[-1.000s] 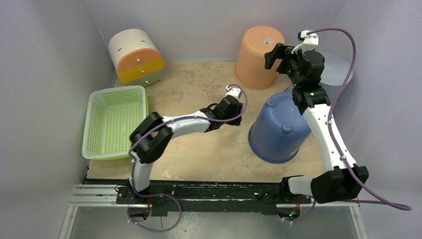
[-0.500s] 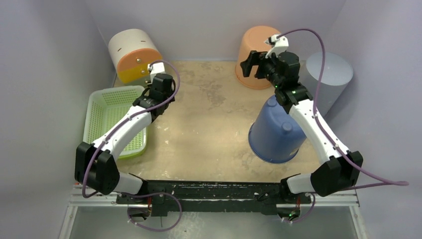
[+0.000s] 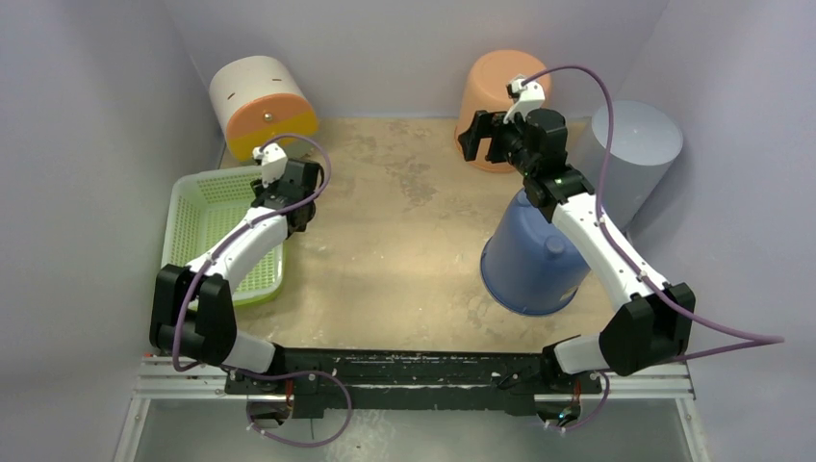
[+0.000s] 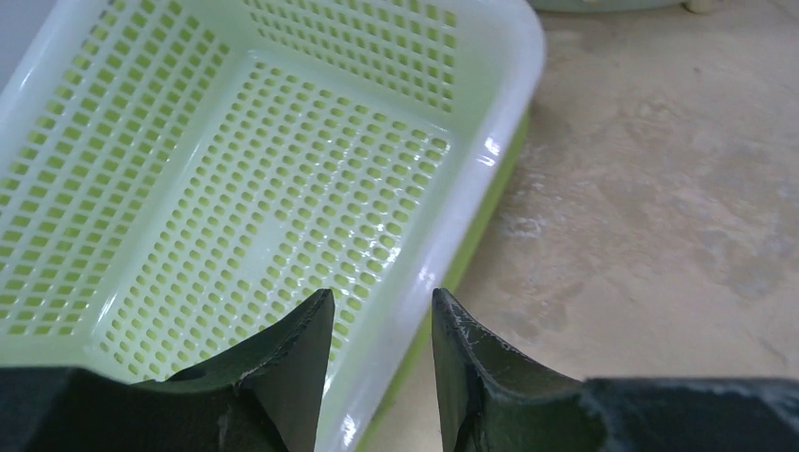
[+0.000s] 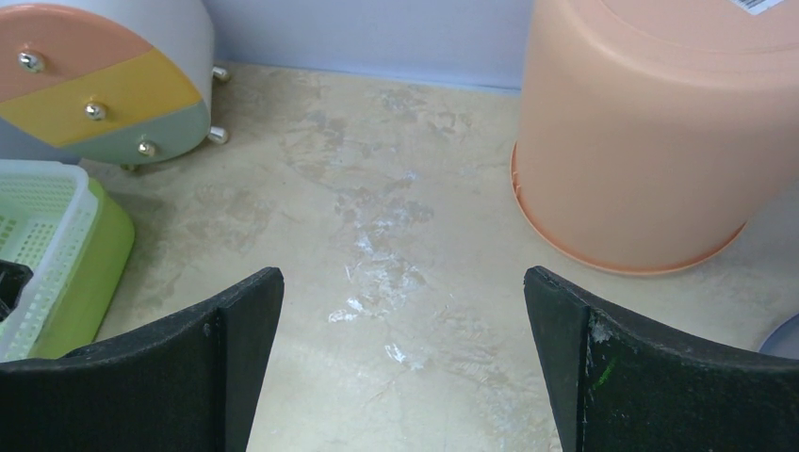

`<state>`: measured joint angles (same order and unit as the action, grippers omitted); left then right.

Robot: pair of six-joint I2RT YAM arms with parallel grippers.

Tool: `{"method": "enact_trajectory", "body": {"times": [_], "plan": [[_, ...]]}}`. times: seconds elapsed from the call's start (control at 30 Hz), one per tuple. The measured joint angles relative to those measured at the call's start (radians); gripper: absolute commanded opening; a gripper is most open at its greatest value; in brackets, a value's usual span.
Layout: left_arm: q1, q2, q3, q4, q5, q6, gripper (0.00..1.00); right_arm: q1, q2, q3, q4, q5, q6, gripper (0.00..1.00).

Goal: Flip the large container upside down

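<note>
The task's thing, judging by where the arm works, is the green perforated plastic basket (image 3: 175,241), standing mouth-up on the bench (image 3: 404,231). The left tool (image 4: 382,297) sits at the basket's right-hand rim, one finger inside and one outside, jaws about half closed around the lip. Whether the pads already bite the plastic cannot be told. The right tool (image 5: 403,273) is spread fully wide and holds nothing. It hovers well to the right of the basket, in front of the upturned orange plastic bucket (image 3: 500,96).

To do this well, the left tool should pinch the lip firmly and deep enough that the thin, springy rim does not slip. Then it should lift that side and roll the basket over its far edge, away from the tool, so the mouth lands flat.

A second ago the left arm reached far right of the basket, toward the blue plastic bucket (image 3: 534,260). Half a second ago it was above the basket's far right corner, and now it is at the right-hand rim. The right arm has swung nearer the basket.
</note>
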<state>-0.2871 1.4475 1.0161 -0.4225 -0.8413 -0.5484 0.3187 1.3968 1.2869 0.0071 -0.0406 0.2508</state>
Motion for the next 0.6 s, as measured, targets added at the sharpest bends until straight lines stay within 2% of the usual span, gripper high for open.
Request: {"method": "enact_trajectory", "body": {"times": [0.2, 0.37, 0.6], "plan": [[0.053, 0.011, -0.017, 0.034, -0.013, -0.027, 0.40, 0.000, 0.000, -0.031, 0.006, -0.003, 0.000, 1.00], [0.055, 0.035, -0.029, 0.079, -0.001, -0.034, 0.39, 0.000, -0.001, -0.047, 0.008, -0.003, 0.000, 1.00], [0.055, 0.034, -0.066, 0.130, 0.062, -0.032, 0.43, 0.000, -0.001, -0.053, 0.017, -0.003, 0.000, 1.00]]}}
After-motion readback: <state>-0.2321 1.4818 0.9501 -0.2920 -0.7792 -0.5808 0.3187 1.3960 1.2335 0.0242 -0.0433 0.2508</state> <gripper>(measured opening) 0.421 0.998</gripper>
